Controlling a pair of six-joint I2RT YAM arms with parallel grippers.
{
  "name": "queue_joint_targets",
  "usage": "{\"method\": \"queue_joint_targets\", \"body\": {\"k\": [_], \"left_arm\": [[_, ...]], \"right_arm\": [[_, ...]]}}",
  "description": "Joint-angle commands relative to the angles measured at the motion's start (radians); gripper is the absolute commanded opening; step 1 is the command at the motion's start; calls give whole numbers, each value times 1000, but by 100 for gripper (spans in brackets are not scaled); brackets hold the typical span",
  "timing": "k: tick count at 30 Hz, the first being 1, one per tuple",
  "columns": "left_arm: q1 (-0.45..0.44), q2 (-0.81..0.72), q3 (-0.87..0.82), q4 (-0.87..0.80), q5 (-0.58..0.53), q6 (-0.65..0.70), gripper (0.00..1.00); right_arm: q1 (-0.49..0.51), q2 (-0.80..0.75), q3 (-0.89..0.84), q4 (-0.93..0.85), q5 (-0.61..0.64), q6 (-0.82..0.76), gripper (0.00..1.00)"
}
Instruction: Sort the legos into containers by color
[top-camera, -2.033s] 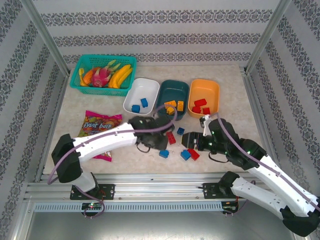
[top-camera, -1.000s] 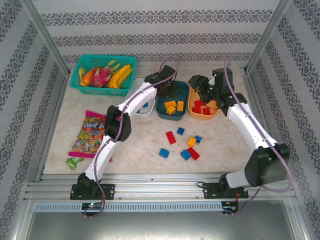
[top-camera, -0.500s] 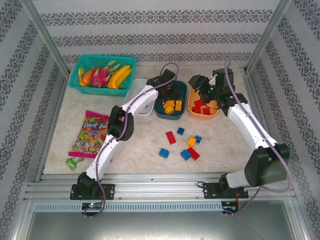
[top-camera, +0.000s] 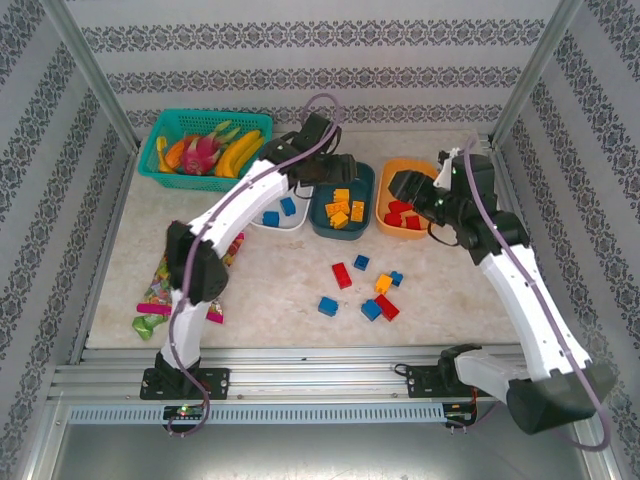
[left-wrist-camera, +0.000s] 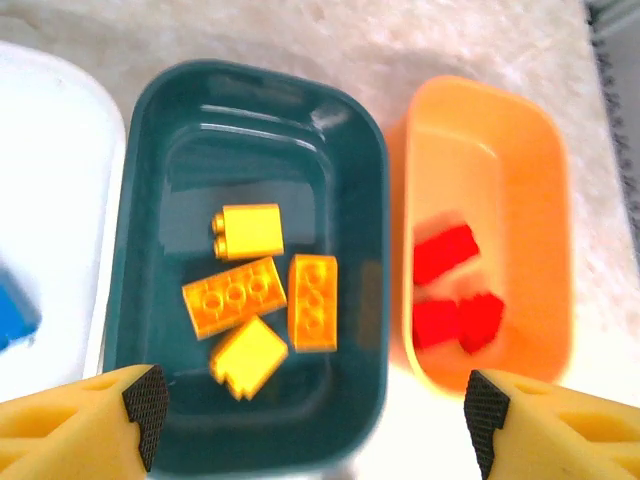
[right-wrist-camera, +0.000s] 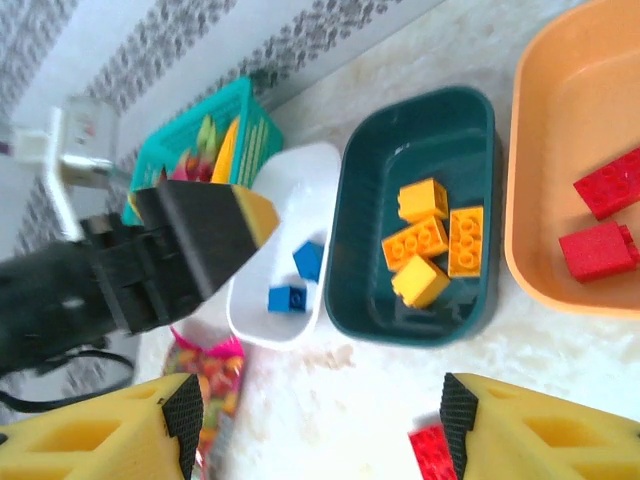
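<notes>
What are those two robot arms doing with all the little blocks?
They are sorting bricks by color into three dishes. The left gripper hangs open and empty above the teal dish, which holds four yellow bricks. The right gripper is open and empty too, near the orange dish with its red bricks. The white dish has two blue bricks. Several loose bricks lie unsorted on the table.

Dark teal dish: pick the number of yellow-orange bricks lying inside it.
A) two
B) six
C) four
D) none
C: the left wrist view looks straight down into the dark teal dish, and four yellow-orange bricks lie clustered on its floor.
</notes>
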Motion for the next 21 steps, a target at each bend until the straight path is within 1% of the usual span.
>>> {"method": "queue_joint_targets", "body": {"k": [1,5,7,9,12,15,18,21], "left_arm": [[-70,-105,-235,-20,-2,34,80],[-155,-259,-499,21,21,35,82],[-193,-320,-614,48,27,8,82],[-230,-357,-693,77,28,-7,82],[-287,-361,-753,94,17,-10,82],[-326,-323,-783,97,7,-17,82],[-339,-280,-799,106,-5,-34,83],[-344,-236,-791,116,-9,-22,83]], "right_arm": [[56,-63,-52,-173,-11,-148,67],[132,-151,-126,-278,-103,-173,68],[178,-227,-213,-276,-144,-141,69],[213,-298,-291,-284,-144,-95,71],[224,-356,-376,-306,-150,-40,71],[219,-357,-408,-310,-138,-49,72],[219,-339,-436,-272,-150,-37,72],[221,-338,-449,-255,-145,-19,72]]}}
